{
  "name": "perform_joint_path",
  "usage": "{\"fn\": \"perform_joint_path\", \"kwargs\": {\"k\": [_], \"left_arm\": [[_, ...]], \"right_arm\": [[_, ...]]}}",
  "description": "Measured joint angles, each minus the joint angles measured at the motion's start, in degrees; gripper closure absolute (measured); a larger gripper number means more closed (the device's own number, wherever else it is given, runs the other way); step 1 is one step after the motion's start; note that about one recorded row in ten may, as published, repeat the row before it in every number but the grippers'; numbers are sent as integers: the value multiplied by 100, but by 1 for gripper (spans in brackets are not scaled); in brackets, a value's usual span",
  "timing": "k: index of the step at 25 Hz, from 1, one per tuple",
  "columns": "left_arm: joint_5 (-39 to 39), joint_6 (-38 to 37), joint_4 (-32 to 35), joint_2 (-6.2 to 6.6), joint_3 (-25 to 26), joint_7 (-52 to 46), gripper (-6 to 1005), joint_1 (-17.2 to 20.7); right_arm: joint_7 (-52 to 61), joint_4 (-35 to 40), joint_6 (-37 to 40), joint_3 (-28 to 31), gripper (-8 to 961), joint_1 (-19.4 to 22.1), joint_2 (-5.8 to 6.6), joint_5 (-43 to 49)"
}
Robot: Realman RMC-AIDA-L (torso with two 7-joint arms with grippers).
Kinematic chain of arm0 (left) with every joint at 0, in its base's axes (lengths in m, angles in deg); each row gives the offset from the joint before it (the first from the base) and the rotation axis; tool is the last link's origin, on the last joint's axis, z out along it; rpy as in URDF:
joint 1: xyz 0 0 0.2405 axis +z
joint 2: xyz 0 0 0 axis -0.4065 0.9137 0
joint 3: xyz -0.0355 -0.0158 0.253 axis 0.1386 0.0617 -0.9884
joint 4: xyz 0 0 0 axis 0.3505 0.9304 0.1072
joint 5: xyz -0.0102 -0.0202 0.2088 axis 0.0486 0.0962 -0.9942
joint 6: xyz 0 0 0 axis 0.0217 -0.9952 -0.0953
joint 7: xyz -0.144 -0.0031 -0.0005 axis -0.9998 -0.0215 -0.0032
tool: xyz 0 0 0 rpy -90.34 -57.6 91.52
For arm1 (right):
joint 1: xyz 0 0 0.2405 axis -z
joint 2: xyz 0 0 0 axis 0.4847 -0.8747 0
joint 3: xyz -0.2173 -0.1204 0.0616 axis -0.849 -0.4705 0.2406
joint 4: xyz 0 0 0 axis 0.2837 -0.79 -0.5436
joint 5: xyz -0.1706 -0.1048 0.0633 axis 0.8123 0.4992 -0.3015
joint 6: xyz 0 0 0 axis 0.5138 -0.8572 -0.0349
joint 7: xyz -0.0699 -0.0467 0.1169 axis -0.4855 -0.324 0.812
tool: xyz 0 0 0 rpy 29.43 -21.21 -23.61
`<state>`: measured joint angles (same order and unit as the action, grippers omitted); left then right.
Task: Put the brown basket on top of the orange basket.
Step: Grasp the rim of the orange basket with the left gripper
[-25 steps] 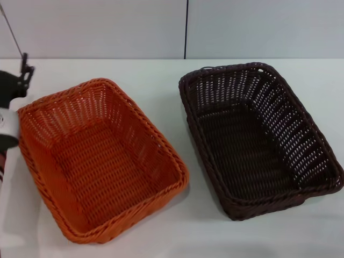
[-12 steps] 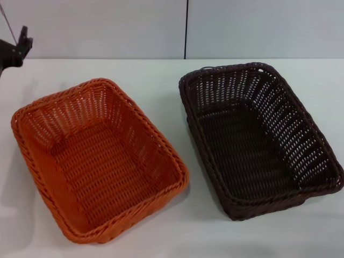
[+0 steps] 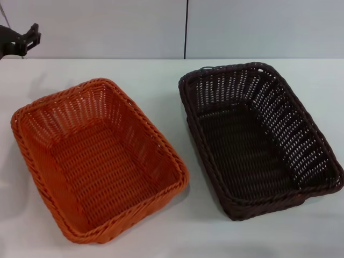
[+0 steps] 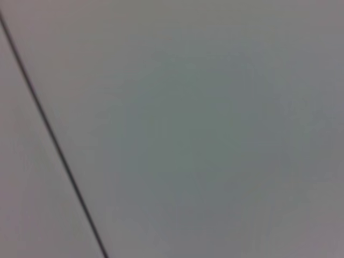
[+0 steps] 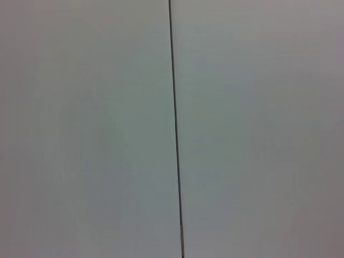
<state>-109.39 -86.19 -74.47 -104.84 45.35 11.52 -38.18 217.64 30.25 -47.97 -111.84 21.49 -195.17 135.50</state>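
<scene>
Evidently light, stiff brown basket | grip: braided rim | beside orange basket | left tool: open, raised far-left

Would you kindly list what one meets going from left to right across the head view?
Left claw at the far left edge, raised off the table → orange basket → brown basket. Both baskets sit apart on the white table.
</scene>
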Motion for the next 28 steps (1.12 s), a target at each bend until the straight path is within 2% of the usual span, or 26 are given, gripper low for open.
{"fn": "perform_joint_path", "kwargs": {"k": [1,4,5,7,8,9,10,13,14,19,20,21,23,24,25,28], "left_arm": [[-5,644,-275,-15,286,17,169,-8],[-5,644,-275,-15,286,17,169,-8],[-59,1242,-512,-53,595,42,169,-28],[-59,1242,-512,-53,595,42,169,-28],[-327,2791,-1085,-181,1407,89,169,-182],[-327,2791,-1085,-181,1407,89,169,-182],[-340,3087,-1240,-232,1588,182,170,-208],[-340,3087,-1240,-232,1588,182,170,-208],[-341,3313,-1356,-276,1670,269,170,-227],[-348,3637,-1391,-254,1706,295,170,-292],[-361,4479,-1523,-161,1881,344,170,-475],[-374,4992,-1598,-139,2078,344,170,-602],[-374,4992,-1598,-139,2078,344,170,-602],[-405,5447,-1664,-134,2310,344,170,-730],[-623,6072,-1753,-168,2758,301,170,-959],[-772,6213,-1763,-192,2899,255,169,-1039]], "right_arm": [[0,-1,1,0,274,1,0,0],[0,-4,9,3,274,11,0,-1],[0,-5,13,9,274,19,-2,-1],[0,-6,15,11,274,21,-5,-1],[0,-7,23,14,274,21,-5,-1],[0,-8,32,15,274,20,-6,-1],[0,-9,43,20,274,16,-6,-1],[0,-10,64,23,274,3,-8,-1],[0,-8,65,20,274,2,-7,-1],[0,-3,75,35,274,8,-3,-1],[0,-2,75,37,274,12,-2,-1],[0,-3,75,37,274,15,-1,-1],[0,-7,74,37,274,16,0,-1],[0,-7,74,37,274,15,0,-1],[0,-8,74,37,274,16,0,-1],[0,-10,73,36,274,13,0,-1]]}}
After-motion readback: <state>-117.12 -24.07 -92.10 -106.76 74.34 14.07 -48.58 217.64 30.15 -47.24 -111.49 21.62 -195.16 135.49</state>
